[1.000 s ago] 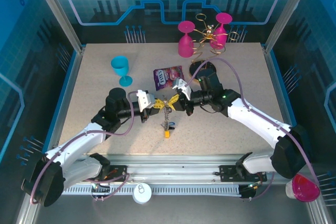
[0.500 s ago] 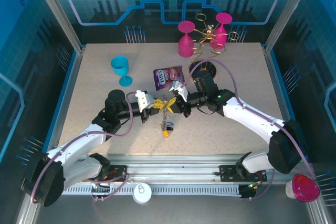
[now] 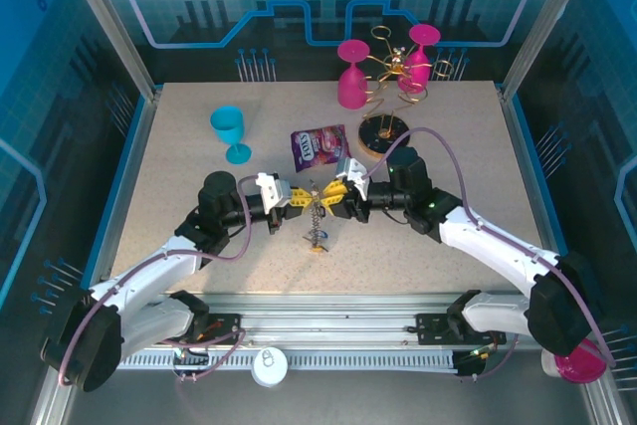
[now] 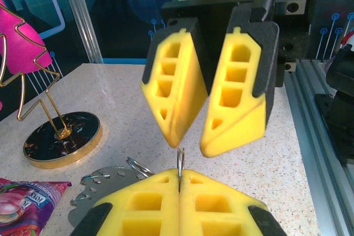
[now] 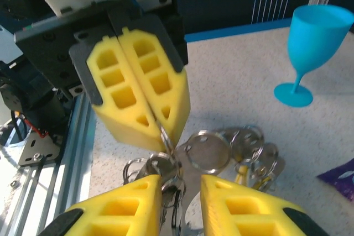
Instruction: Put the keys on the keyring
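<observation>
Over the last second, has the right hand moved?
Yes: the right hand has turned a little, almost in place, and the arm behind it has swung down the picture, away from the round gold-rimmed black base, which was covered before.

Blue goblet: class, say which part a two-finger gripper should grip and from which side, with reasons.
Grip the stem of the blue goblet, coming in level from its near side. It stands upright on the table, and the stem is its narrowest part; the wider bowl above and foot below would likely stop it slipping.
</observation>
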